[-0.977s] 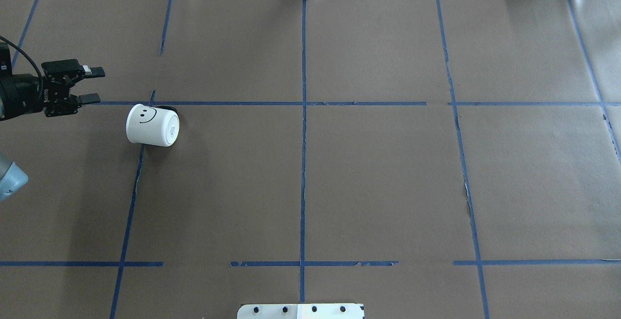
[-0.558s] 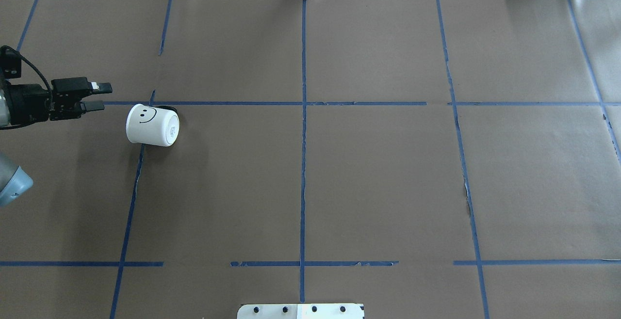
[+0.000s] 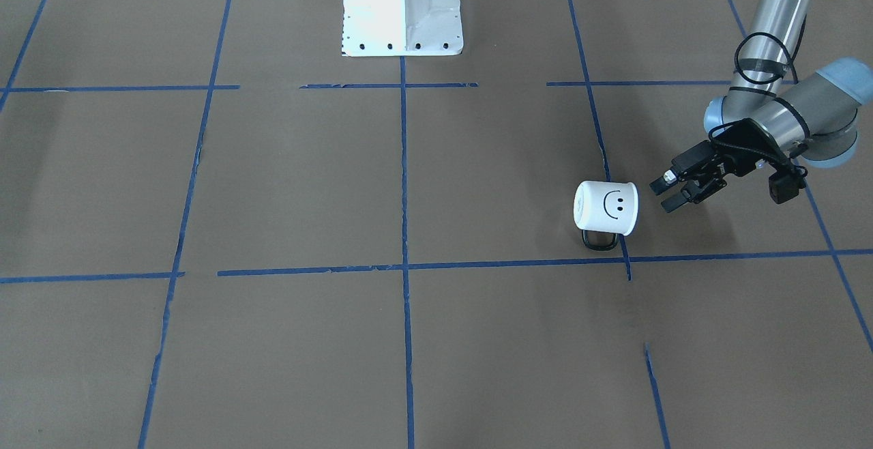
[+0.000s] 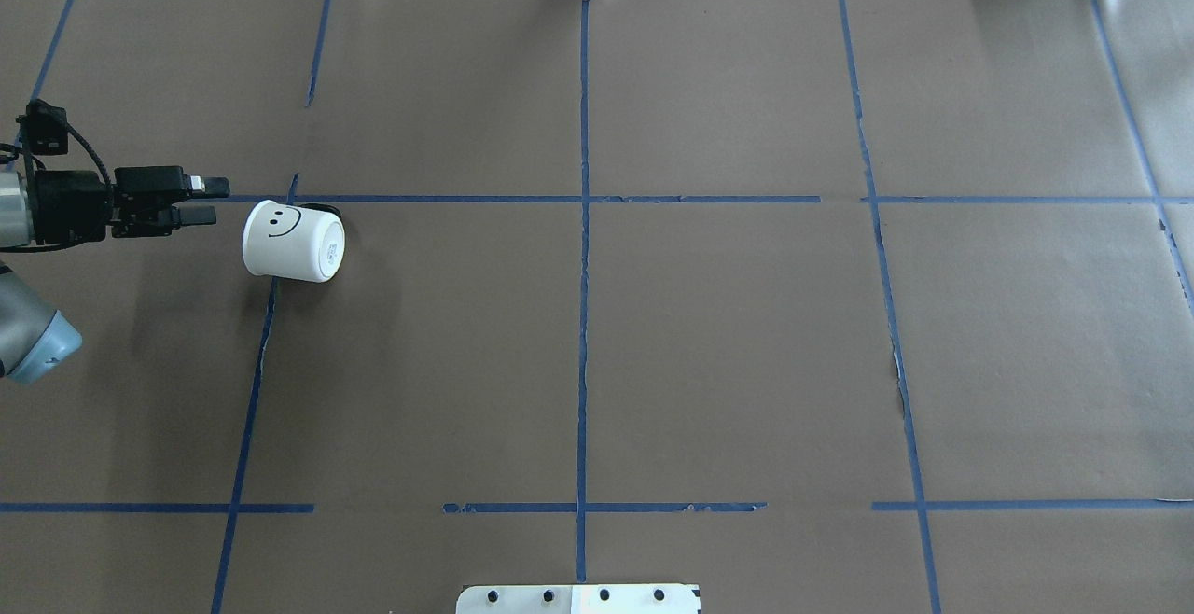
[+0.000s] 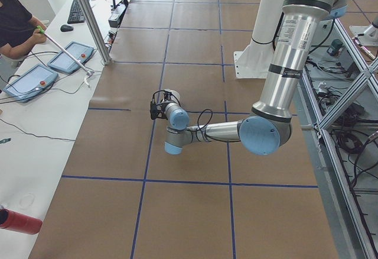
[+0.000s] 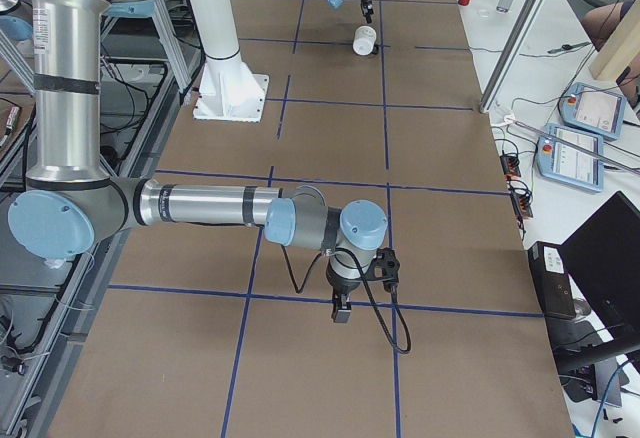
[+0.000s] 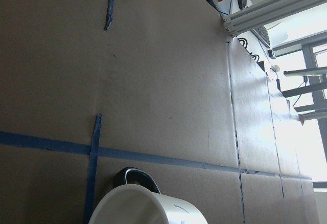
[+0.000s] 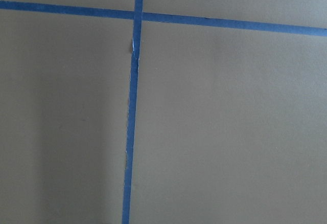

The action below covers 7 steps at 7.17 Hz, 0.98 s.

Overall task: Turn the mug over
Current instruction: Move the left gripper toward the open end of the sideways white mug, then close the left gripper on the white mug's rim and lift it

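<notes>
Mug (image 4: 294, 241) lies on its side on the brown paper (image 4: 746, 362), close to a crossing of blue tape lines (image 4: 583, 315) on the robot's left part of the table — smiley face up, black handle (image 4: 324, 212) against the paper on the side away from the robot. Its flat base points toward the table's middle; its mouth points at the left gripper (image 4: 219, 201). That gripper hovers level just beside the mug, not touching it, its two fingers spread wide with nothing between them. The right gripper (image 6: 340, 310) hangs low over the paper, well apart from the mug — whether its jaws are spread or pressed together cannot be told.
</notes>
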Tool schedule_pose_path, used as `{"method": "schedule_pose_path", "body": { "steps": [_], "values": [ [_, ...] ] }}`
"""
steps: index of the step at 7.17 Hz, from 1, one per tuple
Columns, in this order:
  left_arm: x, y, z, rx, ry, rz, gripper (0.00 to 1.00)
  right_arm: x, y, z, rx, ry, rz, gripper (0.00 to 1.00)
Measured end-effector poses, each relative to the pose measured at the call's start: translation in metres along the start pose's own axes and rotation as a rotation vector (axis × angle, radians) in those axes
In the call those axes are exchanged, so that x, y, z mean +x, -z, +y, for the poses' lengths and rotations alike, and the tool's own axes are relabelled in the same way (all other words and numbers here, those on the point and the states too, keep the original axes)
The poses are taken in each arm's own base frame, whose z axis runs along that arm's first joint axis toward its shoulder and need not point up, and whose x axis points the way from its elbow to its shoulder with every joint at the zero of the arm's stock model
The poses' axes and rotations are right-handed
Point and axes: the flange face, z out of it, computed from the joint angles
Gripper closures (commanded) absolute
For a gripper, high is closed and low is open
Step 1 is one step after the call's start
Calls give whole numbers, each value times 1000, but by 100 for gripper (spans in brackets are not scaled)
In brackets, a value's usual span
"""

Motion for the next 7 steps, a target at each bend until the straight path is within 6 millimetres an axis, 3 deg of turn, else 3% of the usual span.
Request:
{"method": "schedule_pose_path", "body": {
  "steps": [2,6,7],
  "values": [
    [-13,-7,10,-13,-16,34,5,0,0,0,0,0,0,0],
    [-4,-39,29,-27,-5,82,6,0,0,0,0,0,0,0],
    [2,-47,31,-26,-2,95,15,0,0,0,0,0,0,0]
  ]
}}
